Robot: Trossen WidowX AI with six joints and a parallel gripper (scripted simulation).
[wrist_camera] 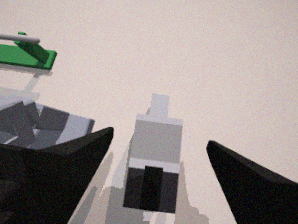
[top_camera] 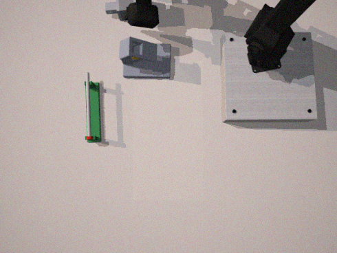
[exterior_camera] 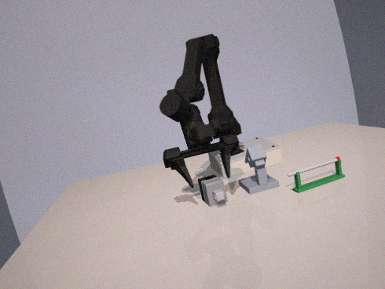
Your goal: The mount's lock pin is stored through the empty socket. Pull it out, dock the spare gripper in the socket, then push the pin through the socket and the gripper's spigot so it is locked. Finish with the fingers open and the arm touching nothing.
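Claw (top_camera: 142, 15) (exterior_camera: 210, 182) (wrist_camera: 160, 138): fingers spread about as wide as they go, gripping nothing. Fingertips point down.
Spare gripper (top_camera: 115, 7) (exterior_camera: 214, 190) (wrist_camera: 160, 138): on the tabletop (top_camera: 165, 192) (exterior_camera: 157, 243) (wrist_camera: 225, 60), undocked, near the mount. Pale block with a dark back part. In the wrist view it shows between the claw's fingers; can't tell if either finger touches it.
Spigot (exterior_camera: 219, 195) (wrist_camera: 160, 105): small pale stub sticking out of the block, on the side away from the dark part.
Mount (top_camera: 146, 62) (exterior_camera: 256, 154) (wrist_camera: 77, 125): grey, upright on a flat foot, between spare gripper and green rack in the exterior view.
Socket (top_camera: 136, 49): opening in the mount's head, a bit of yellow at its lower edge from above.
Lock pin (top_camera: 88, 110) (exterior_camera: 314, 166) (wrist_camera: 20, 38): out of the socket, lying lengthwise across the green rack's two uprights. Red cap at one end, bare end overhanging.
Green rack (top_camera: 95, 113) (exterior_camera: 320, 183) (wrist_camera: 25, 56): standing on the tabletop, apart from the mount.
Arm (top_camera: 292, 14) (exterior_camera: 216, 78): folded high, reaching down to the claw.
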